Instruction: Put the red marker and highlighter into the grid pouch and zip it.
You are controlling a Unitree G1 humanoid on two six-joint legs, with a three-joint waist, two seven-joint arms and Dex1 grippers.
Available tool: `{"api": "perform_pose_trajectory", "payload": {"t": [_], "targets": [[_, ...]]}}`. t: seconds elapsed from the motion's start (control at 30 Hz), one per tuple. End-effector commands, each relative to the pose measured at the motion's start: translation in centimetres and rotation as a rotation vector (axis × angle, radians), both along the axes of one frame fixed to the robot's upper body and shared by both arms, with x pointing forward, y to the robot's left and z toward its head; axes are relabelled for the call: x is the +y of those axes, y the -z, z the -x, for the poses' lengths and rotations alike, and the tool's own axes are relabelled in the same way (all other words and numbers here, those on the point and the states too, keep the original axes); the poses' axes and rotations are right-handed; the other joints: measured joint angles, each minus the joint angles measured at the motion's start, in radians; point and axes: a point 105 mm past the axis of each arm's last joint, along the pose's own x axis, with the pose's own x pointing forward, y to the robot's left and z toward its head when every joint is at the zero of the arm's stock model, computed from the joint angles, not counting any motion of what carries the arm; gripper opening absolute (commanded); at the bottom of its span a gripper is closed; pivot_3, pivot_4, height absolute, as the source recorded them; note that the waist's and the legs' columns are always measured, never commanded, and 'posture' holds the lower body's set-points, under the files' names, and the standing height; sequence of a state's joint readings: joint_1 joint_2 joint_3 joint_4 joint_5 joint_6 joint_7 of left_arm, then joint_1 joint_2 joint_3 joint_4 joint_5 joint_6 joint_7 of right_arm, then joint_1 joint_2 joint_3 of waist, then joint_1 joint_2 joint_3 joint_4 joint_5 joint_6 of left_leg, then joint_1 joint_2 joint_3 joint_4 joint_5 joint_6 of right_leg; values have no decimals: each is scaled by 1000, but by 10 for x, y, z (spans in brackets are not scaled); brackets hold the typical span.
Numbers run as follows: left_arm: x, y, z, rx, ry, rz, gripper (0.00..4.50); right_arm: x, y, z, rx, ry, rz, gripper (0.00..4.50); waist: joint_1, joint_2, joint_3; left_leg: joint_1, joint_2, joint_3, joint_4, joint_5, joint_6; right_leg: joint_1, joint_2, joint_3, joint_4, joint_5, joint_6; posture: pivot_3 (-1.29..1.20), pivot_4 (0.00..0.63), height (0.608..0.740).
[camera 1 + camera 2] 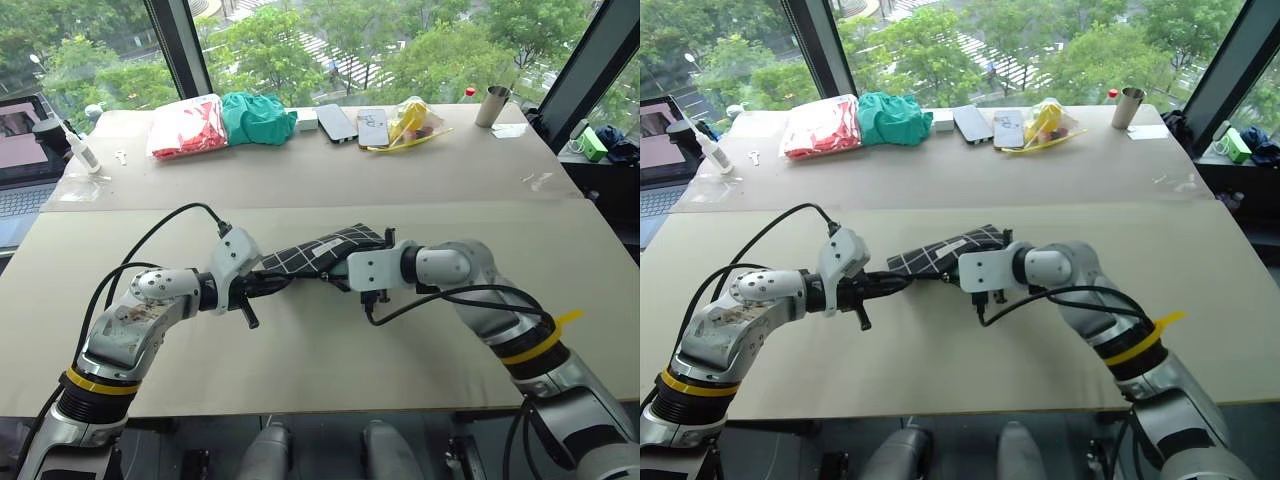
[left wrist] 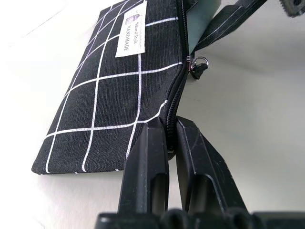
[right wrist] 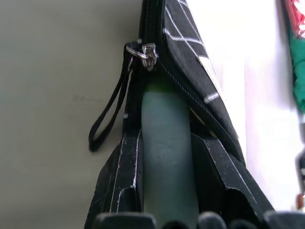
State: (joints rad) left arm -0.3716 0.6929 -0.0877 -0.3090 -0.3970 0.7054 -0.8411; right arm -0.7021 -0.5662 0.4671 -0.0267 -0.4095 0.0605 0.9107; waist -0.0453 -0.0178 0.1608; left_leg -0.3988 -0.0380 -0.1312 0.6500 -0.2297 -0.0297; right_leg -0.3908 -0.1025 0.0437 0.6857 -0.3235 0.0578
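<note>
While the grid pouch (image 1: 320, 252) hangs lifted off the beige table (image 1: 330, 350) between the two arms, its long axis runs from the robot's left up toward the right and away, the far end higher than the near one. At its lower left end the left gripper (image 1: 262, 283) is pinched tight on the zipper edge; the left wrist view shows both black fingers (image 2: 147, 162) pressed on the closed part of the zip, with the white label (image 2: 129, 28) farther along the fabric. The left forearm reaches forward and inward, its gripper angled slightly down toward the right. Further right, the zipper pull (image 3: 145, 51) sits partway along the pouch with its black strap (image 3: 109, 112) hanging loose. At the pouch's right end the right gripper (image 1: 372, 262) holds the highlighter (image 3: 167, 152) between half-spread fingers, the pale green barrel lying along the pouch's length and pushed into the open mouth. The right forearm comes in from the right, bent across toward the left, gripper tipped a little downward.
</note>
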Motion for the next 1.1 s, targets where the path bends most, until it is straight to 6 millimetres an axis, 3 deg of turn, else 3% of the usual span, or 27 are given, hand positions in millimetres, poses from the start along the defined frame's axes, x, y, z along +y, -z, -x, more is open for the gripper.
{"api": "perform_pose_trajectory", "payload": {"t": [0.03, 0.17, 0.23, 0.3, 0.5, 0.67, 0.9, 1.0, 1.1], "targets": [[-6, -12, 2, -47, 30, 18, 0, 14, -16, 0, -97, -73, -14, 1036, 0, 0, 0, 0, 0, 0, 0, 0, 0, 0, 0, 0, 0, 0, 0, 0, 150, 740], [-6, -11, 2, -48, 33, 19, 0, 24, -15, 6, -86, -137, -16, 1036, 0, 0, 0, 0, 0, 0, 0, 0, 0, 0, 0, 0, 0, 0, 0, 0, 150, 740], [-7, -11, 2, -48, 36, 19, 0, 31, -18, 11, -46, -160, -65, 2051, 0, 0, 0, 0, 0, 0, 0, 0, 0, 0, 0, 0, 0, 0, 0, 0, 150, 740], [-7, -12, 2, -50, 36, 19, 0, 29, -18, 12, -18, -158, -68, 2440, -1, 0, 0, 0, 0, 0, 0, 0, 0, 0, 0, 0, 0, 0, 0, 0, 150, 740], [-8, -11, 3, -49, 39, 22, 0, 6, -35, -6, -65, -54, -92, 4471, 1, 0, 0, 0, 0, 0, 0, 0, 0, 0, 0, 0, 0, 0, 0, 0, 150, 740], [-8, -11, 2, -49, 40, 24, 0, -12, -47, -10, -12, 2, -142, 4471, 0, 0, 0, 0, 0, 0, 0, 0, 0, 0, 0, 0, 0, 0, 0, 0, 150, 740], [-8, -11, 3, -46, 37, 26, 0, -62, -58, 24, 305, 72, -298, 4471, 5, 0, 0, -1, 0, -1, 0, 0, 1, 1, 0, 0, -1, 0, 0, 0, 150, 740], [-7, -11, 3, -46, 35, 26, 0, -77, -56, 30, 337, 114, -321, 4471, 5, 0, 0, 0, 0, -1, 0, 0, 1, 1, 0, -1, 0, 0, 0, 0, 150, 740], [-7, -12, 2, -47, 31, 26, 0, -85, -50, 36, 436, 190, -454, 4471, 2, 0, 0, 0, 0, 0, 0, -1, 1, 1, 0, 0, 0, 0, 0, 0, 150, 740]]}}
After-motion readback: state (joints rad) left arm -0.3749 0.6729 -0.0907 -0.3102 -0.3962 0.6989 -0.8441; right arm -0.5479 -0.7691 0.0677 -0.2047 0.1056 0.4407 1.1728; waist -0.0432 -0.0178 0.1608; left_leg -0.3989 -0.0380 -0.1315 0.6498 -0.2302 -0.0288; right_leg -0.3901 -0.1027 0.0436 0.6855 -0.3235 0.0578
